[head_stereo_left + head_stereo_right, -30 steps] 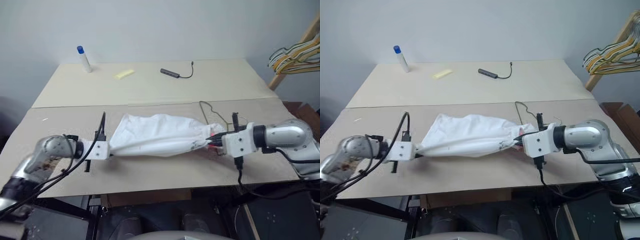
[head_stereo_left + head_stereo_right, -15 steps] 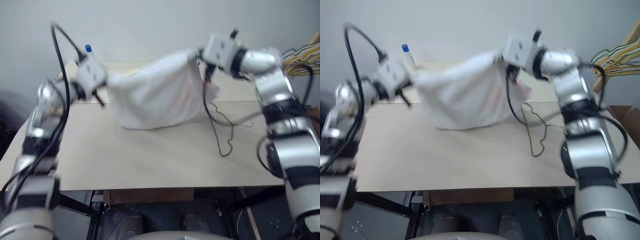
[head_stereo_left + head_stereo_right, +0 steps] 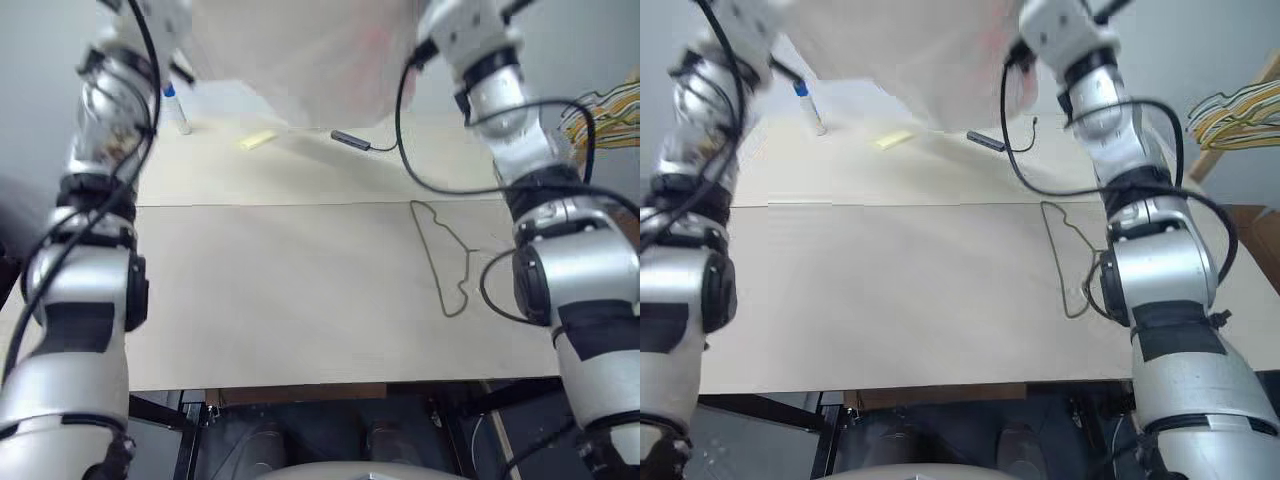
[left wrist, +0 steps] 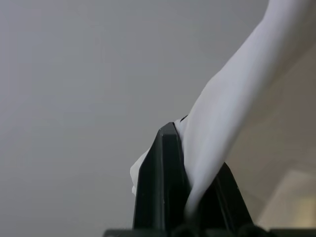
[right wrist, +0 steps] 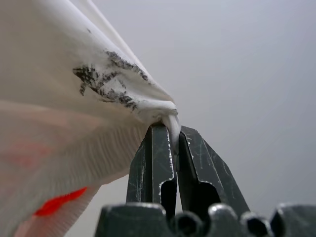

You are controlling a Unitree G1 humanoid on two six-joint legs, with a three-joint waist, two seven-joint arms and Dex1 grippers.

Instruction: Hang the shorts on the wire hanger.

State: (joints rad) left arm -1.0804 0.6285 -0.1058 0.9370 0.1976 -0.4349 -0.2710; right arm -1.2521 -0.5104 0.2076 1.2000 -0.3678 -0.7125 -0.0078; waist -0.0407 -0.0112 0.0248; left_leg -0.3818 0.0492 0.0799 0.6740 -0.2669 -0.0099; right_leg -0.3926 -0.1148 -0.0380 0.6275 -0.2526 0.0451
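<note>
The white shorts (image 3: 300, 50) hang stretched in the air above the far half of the table, held up between my two raised arms. My left gripper (image 4: 195, 153) is shut on one end of the cloth. My right gripper (image 5: 173, 131) is shut on the other end, a gathered edge with dark smudges and a red-orange patch (image 5: 59, 202) below it. The thin dark wire hanger (image 3: 445, 255) lies flat on the table at the right, beside my right arm, apart from the shorts.
The beige table (image 3: 280, 300) carries a blue-capped white bottle (image 3: 177, 110), a yellow note (image 3: 257, 141) and a dark adapter with a cable (image 3: 350, 140) along its far side. A bunch of yellow and white hangers (image 3: 605, 105) hangs at the far right.
Both arms have swung up and forward, lifting the shorts off the table to high above its far side. The wire hanger now lies uncovered on the table.
</note>
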